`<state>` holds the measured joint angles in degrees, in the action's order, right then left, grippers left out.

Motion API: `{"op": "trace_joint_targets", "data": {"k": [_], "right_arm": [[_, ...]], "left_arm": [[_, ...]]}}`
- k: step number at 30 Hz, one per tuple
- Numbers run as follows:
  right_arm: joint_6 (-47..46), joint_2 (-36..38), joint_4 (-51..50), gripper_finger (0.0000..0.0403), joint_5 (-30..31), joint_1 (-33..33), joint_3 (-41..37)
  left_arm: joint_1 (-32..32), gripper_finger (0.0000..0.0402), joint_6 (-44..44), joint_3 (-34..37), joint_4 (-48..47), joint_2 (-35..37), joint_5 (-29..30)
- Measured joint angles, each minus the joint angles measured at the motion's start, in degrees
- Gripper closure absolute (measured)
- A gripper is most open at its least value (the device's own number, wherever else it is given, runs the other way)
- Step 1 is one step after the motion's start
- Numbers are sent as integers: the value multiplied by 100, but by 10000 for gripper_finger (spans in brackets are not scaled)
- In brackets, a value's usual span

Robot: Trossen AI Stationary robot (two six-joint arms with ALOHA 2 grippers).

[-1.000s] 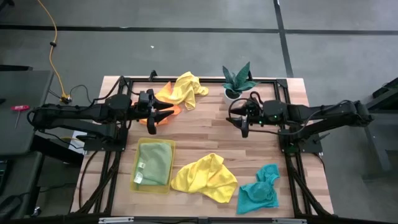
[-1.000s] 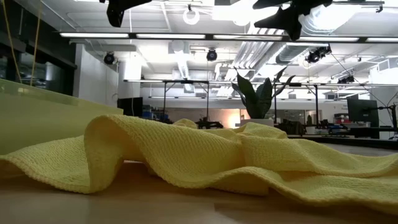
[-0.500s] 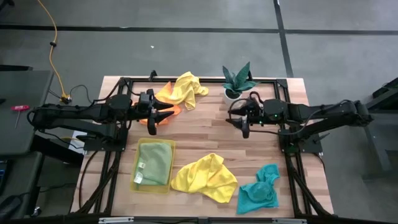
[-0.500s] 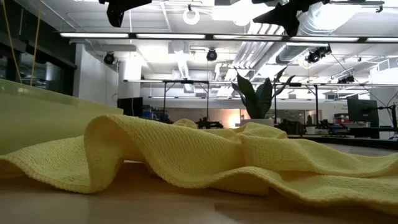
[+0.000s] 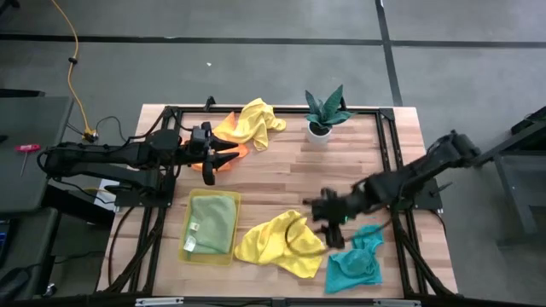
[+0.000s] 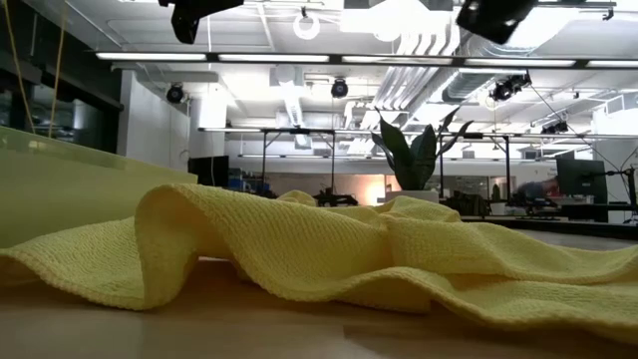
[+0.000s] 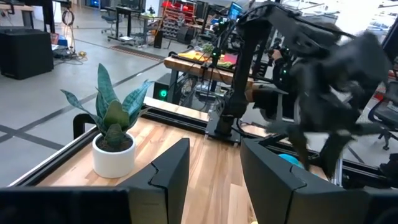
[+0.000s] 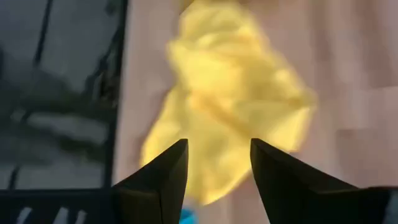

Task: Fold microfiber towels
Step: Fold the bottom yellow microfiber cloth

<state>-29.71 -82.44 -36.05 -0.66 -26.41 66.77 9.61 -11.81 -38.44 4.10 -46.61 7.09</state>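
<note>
Swinging away from the potted plant (image 5: 325,111), the right hand (image 5: 328,213) now sits low over the front of the worktop (image 5: 281,175), its fingers apart and empty. Directly ahead of it lies the crumpled yellow towel (image 5: 281,243), and the teal towel (image 5: 356,263) is bunched just beside it. Over on the other side the left hand (image 5: 223,156) waits with fingers spread, high above the orange towel (image 5: 240,150), the second yellow towel (image 5: 252,122) heaped just beyond. An olive-green towel (image 5: 212,224) rests in the yellow tray (image 5: 184,249), well off from both hands.

This looks like the reach-in stage: picking the next cloth to fold. Next, I'd say, the right hand needs to drop onto an edge or corner of that yellow towel and pinch it.

Its wrist camera confirms yellow cloth straight ahead between parted fingers (image 8: 163,177). At table height you only get yellow folds up close, no hands on the surface; overhead gives the whole layout.
</note>
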Motion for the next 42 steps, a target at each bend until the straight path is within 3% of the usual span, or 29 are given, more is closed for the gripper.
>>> {"op": "trace_joint_targets", "data": {"k": [10,15,24,31,42], "right_arm": [[-652,-1742,655,242,-418,-921,780],[-781,-2704,418,242,-694,-1127,1418],[-927,-3954,-211,242,-519,-1399,2131],[-1366,-4087,-304,242,-347,-1454,2289],[-1374,-3734,-1003,242,772,-1687,2426]], "left_arm": [[0,270,292,0,2,0,0],[0,270,364,0,2,-1,2],[0,270,397,0,2,-2,2],[2,270,393,0,2,-2,5],[2,270,405,2,0,0,9]]}}
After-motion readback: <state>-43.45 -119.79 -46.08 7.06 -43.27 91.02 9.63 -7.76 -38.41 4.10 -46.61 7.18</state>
